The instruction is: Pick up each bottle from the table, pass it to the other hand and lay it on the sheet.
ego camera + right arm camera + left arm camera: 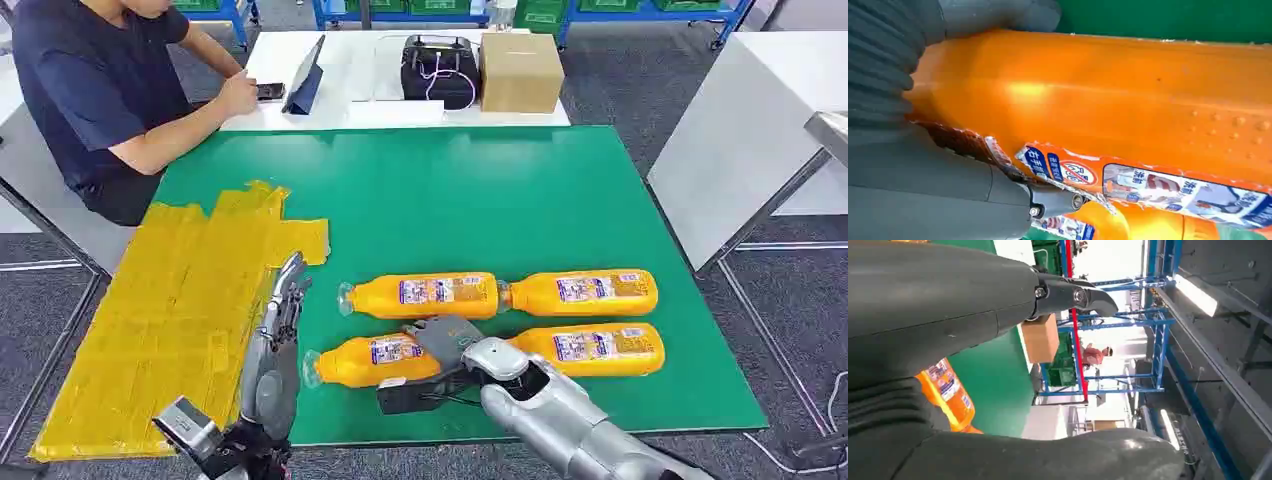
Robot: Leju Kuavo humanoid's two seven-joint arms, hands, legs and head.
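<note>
On green table (450, 200), right hand (445, 345) clamped on orange bottle (375, 360), blue-and-white label unreadable, left hand (285, 300) fingers straight, holding nothing.

Near-left bottle's (375, 360) base under right hand (445, 340)

1. Cardboard box (521, 72) on the white desk (300, 110), at its right end.
2. Black case (439, 70) with a white cable, just left of the box.
3. Tablet (306, 76) propped further left of the box.
4. Seated person (95, 90) beyond the tablet, one hand on a phone (269, 91).
</note>
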